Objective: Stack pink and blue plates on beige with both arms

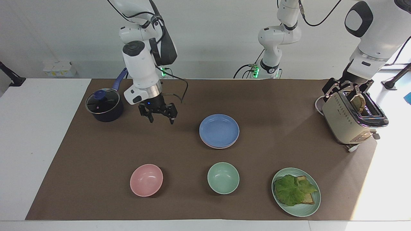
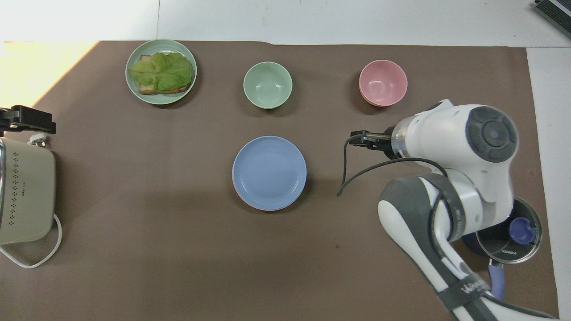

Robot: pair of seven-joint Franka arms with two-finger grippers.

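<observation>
The right gripper (image 1: 160, 119) hangs over bare brown mat (image 1: 96, 147), its wrist pointing steeply down and its two fingers spread wide with nothing between them. The blue plate (image 1: 219, 130) lies toward the left arm's end of the table from it, well apart, topping a stack; only a thin pink rim of the pink plate (image 2: 267, 208) peeks out beneath, and no beige plate can be made out under them. A lidded pot (image 1: 103, 105) sits just beside the gripper toward the right arm's end. The left gripper (image 1: 350, 88) sits over the toaster (image 1: 350, 120), fingers apart at a slice of toast (image 1: 357, 102) in the slot; whether they press on it cannot be told. Plain white walls back the table.
</observation>
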